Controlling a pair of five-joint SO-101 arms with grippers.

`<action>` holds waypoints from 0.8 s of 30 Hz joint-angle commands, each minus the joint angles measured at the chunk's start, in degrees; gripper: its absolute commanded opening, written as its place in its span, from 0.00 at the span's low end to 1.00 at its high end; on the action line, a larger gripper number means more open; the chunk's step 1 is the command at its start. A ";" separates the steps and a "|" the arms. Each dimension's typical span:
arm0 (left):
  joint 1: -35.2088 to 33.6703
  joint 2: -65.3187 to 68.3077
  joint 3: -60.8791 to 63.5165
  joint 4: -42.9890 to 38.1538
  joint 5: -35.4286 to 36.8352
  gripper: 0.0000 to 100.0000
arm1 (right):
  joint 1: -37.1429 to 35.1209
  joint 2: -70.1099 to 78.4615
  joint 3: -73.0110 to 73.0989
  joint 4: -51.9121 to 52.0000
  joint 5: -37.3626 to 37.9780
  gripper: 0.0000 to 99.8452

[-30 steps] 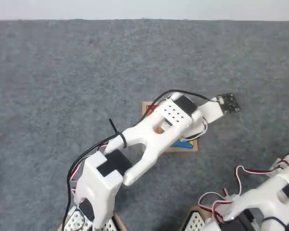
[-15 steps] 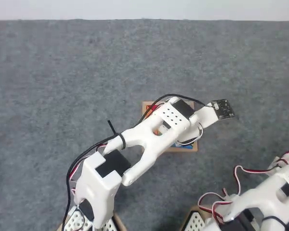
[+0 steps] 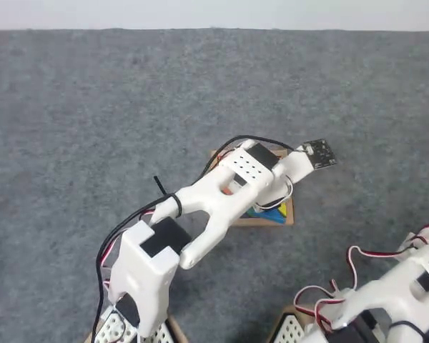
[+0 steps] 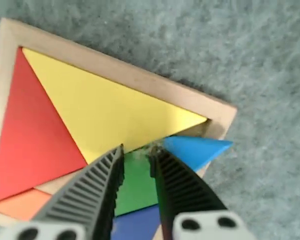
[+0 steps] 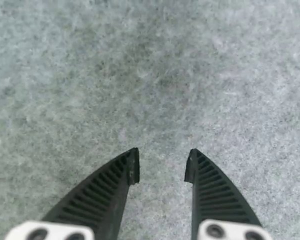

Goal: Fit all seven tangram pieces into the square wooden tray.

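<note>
Left gripper (image 4: pixel 137 154), slightly parted and empty: nudge blue triangle's (image 4: pixel 190 149) 1 overhanging corner inside the tray (image 4: pixel 130 78) rim, then press flat.

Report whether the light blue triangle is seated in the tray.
Not fully: the light blue triangle pokes its tip past the rim of the tray.

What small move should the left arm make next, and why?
Probably nudge the blue triangle inward, toward the green piece: its tip lies over the rim of the wooden tray, so it looks unseated, and the left gripper hangs right beside it, fingers slightly apart.
</note>
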 commanded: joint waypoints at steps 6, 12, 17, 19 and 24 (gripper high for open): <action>1.67 -13.27 -2.33 1.41 2.37 0.07 | -0.75 -1.89 -1.23 -0.92 -0.53 0.18; 8.00 -20.75 7.16 2.02 2.11 0.07 | -0.75 -2.33 -1.23 -0.57 -0.53 0.18; 9.05 -19.43 14.02 -5.01 2.02 0.07 | -0.75 -2.33 -1.23 -0.48 -0.53 0.18; 9.05 -17.05 13.76 -5.54 2.02 0.07 | -0.75 -2.33 -1.23 -0.48 -0.53 0.18; 8.79 -11.52 9.27 -5.71 2.02 0.07 | -0.75 -2.24 -1.23 -0.48 -0.53 0.18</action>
